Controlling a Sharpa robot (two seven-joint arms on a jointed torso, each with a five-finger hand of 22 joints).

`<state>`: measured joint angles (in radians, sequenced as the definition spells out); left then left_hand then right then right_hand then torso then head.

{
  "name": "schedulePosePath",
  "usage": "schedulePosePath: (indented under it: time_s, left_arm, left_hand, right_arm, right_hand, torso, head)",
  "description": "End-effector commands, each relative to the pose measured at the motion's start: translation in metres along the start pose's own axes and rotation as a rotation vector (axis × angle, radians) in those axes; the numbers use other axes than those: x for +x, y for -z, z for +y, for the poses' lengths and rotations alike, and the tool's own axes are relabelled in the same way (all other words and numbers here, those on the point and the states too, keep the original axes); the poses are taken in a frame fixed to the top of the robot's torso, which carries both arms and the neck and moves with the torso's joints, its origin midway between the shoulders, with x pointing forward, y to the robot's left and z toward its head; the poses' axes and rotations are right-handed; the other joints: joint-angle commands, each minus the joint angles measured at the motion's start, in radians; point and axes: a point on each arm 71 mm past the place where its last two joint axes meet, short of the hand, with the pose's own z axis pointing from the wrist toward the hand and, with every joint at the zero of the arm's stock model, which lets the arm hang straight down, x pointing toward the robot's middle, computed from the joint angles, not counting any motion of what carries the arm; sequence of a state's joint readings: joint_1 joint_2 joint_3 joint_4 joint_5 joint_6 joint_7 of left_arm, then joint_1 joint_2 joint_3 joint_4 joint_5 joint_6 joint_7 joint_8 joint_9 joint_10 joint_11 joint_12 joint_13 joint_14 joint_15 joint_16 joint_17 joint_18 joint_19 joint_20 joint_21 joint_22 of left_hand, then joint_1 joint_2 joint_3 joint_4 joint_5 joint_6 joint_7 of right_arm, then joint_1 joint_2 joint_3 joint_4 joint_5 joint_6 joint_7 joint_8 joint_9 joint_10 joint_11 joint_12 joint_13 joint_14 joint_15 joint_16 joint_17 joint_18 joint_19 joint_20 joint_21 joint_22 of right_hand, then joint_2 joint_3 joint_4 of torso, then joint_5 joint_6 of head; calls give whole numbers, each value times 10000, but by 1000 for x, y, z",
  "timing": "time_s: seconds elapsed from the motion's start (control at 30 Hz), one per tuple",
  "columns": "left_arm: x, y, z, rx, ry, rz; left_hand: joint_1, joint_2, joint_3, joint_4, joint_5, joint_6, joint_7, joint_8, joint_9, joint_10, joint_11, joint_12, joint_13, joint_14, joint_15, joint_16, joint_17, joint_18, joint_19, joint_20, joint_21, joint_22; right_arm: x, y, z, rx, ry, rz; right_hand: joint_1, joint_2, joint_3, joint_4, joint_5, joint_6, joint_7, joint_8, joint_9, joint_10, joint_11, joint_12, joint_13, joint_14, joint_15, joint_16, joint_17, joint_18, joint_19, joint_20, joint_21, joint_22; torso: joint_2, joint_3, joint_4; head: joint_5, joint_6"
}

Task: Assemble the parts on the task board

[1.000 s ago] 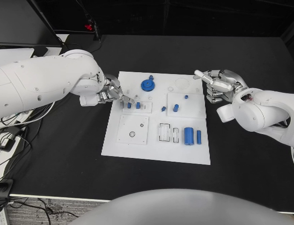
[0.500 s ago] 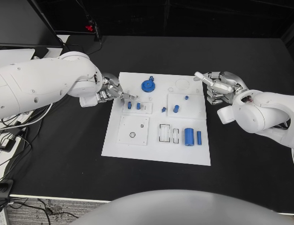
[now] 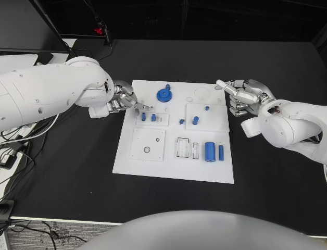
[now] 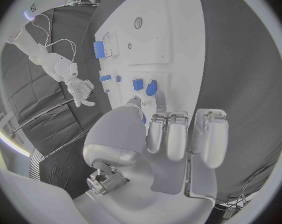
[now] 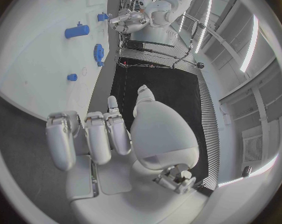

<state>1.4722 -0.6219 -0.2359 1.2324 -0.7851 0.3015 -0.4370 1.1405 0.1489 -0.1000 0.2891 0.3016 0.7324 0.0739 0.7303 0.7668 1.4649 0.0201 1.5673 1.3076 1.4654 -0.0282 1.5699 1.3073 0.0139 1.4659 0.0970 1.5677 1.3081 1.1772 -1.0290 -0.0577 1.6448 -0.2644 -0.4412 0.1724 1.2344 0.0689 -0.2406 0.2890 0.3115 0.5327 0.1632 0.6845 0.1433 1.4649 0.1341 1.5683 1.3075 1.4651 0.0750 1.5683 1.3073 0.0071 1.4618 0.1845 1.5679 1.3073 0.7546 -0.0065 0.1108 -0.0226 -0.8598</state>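
Observation:
The white task board [image 3: 175, 166] lies mid-table. Two small blue pegs [image 3: 148, 117] stand in a small plate at its upper left. My left hand [image 3: 127, 102] hovers at that corner, its fingertips [image 4: 159, 102] right beside the pegs [image 4: 145, 86]. A sliver of blue shows between thumb and finger, and I cannot tell whether anything is pinched. A blue gear [image 3: 164, 94] sits at the board's top. My right hand [image 3: 242, 96] hangs off the board's upper right edge, fingers loosely bent and holding nothing [image 5: 110, 134].
Other blue parts rest on the board: short pieces [image 3: 195, 120] in the right-hand plate and two cylinders [image 3: 211, 151] lower down. A plate with a round hole [image 3: 148, 144] sits lower left. Cables [image 3: 2, 151] trail off the table's left side.
My left hand has drawn back very slightly from the two pegs. The right hand and the parts on the board have stayed put.

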Motion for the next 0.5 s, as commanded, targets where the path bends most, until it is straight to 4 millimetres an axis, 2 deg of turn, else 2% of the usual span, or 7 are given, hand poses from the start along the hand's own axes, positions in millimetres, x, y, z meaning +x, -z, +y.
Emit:
schedulePosePath:
  time_s: [0.03,0.13,0.33,0.5]
  left_arm:
    - [0,0,1,-119,-93,127]
    - [0,0,0,-81,-150,236]
    - [3,-2,-6,58,-364,597]
    - [3,-5,-8,75,-495,831]
  left_hand:
    - [640,97,206,9,145,-10,-91,34,15,1059,-111,35,2632,1054,-94,9,2635,-139,1049,-127,31,2627]
    - [722,71,194,29,173,-1,-83,19,10,1059,-114,35,2632,1054,-102,9,2635,-139,1049,-140,31,2627]
    - [129,60,-235,59,176,166,-24,-131,-90,1059,-62,35,2632,1054,-88,9,2635,-139,1049,-155,31,2627]
    - [-192,98,-466,56,203,299,-38,-219,-141,1059,-74,35,2632,1054,-81,9,2635,-139,1049,-150,31,2627]
  right_arm:
    - [1,0,1,-73,0,109]
    - [1,0,1,-74,1,105]
    - [2,0,1,-88,-1,111]
    - [2,0,2,-137,-1,106]
  right_hand:
    - [79,32,-10,-25,51,-10,474,34,-8,1059,42,25,2633,1057,48,25,2635,-71,1090,46,29,2635]
    - [79,32,-10,-25,51,-10,474,34,-8,1059,42,25,2633,1057,48,25,2635,-71,1090,46,29,2635]
    - [79,32,-10,-25,51,-10,474,34,-8,1059,42,25,2633,1057,48,25,2635,-71,1090,46,29,2635]
    - [87,38,-11,-20,56,-9,473,41,-13,1059,41,25,2633,1057,47,25,2635,-71,1090,46,29,2635]
  torso:
    - [1,1,12]
    - [-2,0,8]
    - [3,-14,-9]
    - [3,-8,-15]
  head:
    - [3,-4]
    - [7,5]
    - [4,29]
    - [-3,39]
